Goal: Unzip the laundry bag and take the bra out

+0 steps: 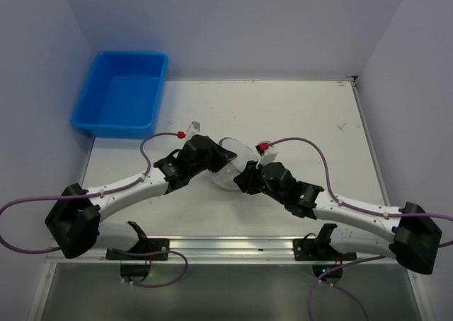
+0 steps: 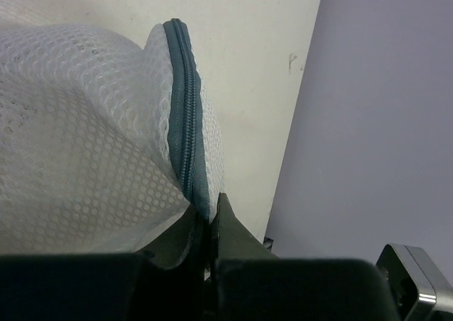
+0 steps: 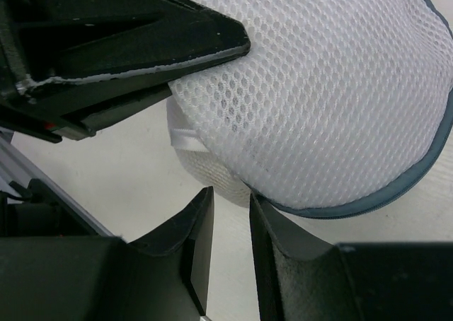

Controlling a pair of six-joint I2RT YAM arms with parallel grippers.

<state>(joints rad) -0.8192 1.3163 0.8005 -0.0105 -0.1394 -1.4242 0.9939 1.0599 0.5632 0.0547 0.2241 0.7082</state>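
The laundry bag [image 1: 228, 167] is a white mesh pouch held up over mid-table between my two grippers. In the left wrist view the bag [image 2: 85, 137] fills the left side and its grey-blue zip line [image 2: 185, 123] runs down into my left gripper [image 2: 207, 218], which is shut on that zip edge. My left gripper [image 1: 214, 160] sits at the bag's left side. My right gripper [image 1: 245, 177] is at its right. In the right wrist view my right gripper [image 3: 231, 204] is open by a narrow gap just below the bag [image 3: 318, 88], empty. A white band [image 3: 185, 138] shows under the flap. The bra is hidden.
A blue plastic tub [image 1: 122, 91] stands at the far left of the table. Purple cables [image 1: 322, 158] arc over both arms. Walls close in on the left, back and right. A metal rail [image 1: 226, 247] runs along the near edge.
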